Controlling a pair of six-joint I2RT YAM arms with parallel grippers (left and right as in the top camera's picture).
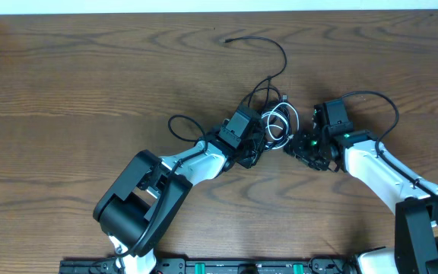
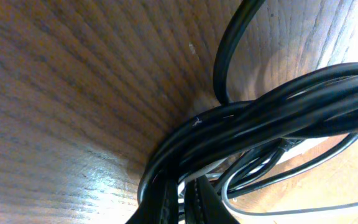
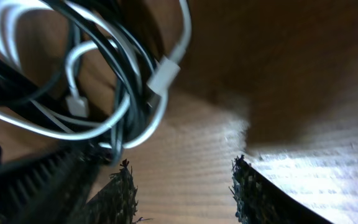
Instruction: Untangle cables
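Right gripper fingers spread above table; white strand at 10 o'clock. Left gripper fingers closed, pinching black cables bundle.

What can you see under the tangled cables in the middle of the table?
Only the wooden table shows through open loops in the cables. Where the black and white strands bunch tightly, whatever lies beneath is covered.

left arm: white links, black joints | right arm: white, green light
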